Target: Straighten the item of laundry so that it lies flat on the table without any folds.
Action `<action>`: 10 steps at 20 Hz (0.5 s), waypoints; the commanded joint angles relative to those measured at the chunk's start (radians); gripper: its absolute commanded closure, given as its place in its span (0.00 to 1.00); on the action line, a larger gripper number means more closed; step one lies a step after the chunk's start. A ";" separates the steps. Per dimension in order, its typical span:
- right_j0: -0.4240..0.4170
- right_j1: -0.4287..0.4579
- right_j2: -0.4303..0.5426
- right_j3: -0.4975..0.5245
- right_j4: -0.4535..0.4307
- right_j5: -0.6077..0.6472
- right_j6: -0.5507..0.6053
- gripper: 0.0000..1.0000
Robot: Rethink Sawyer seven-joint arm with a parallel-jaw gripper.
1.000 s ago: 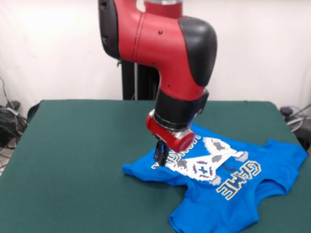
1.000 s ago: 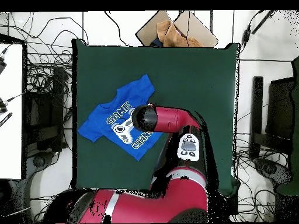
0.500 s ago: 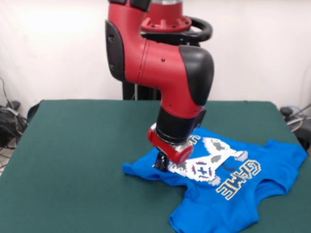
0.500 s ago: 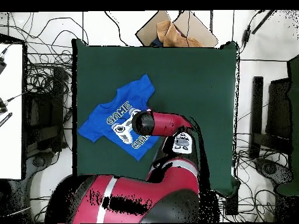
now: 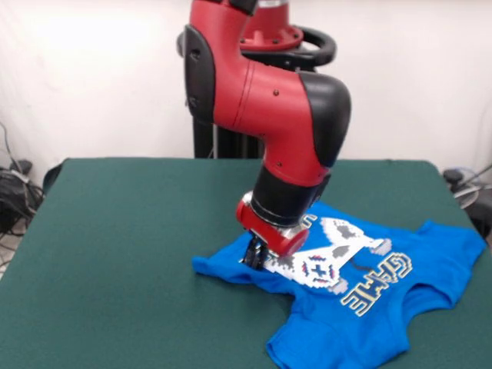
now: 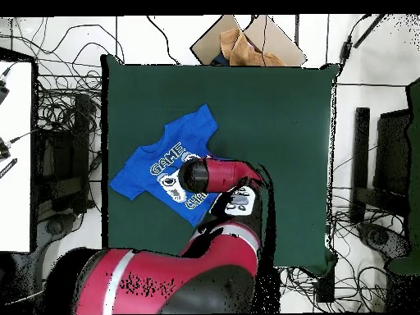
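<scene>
The gripper point(image 5: 254, 257) presses the shirt point(image 5: 361, 307) at frame centre; opening unclear; dragging could bunch 1 sleeve.

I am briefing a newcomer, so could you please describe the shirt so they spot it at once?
Start from the big green table. Below the red arm lies a small bright blue T-shirt, the only garment there, marked by its white game-controller print and GAME lettering.
</scene>
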 commanded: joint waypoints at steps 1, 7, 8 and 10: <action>0.117 0.150 -0.166 -0.051 0.040 0.046 0.246 1.00; 0.194 0.252 -0.291 -0.060 0.087 0.006 0.290 1.00; 0.190 0.250 -0.292 -0.054 0.086 0.008 0.271 1.00; 0.171 0.227 -0.274 -0.025 0.076 0.007 0.218 1.00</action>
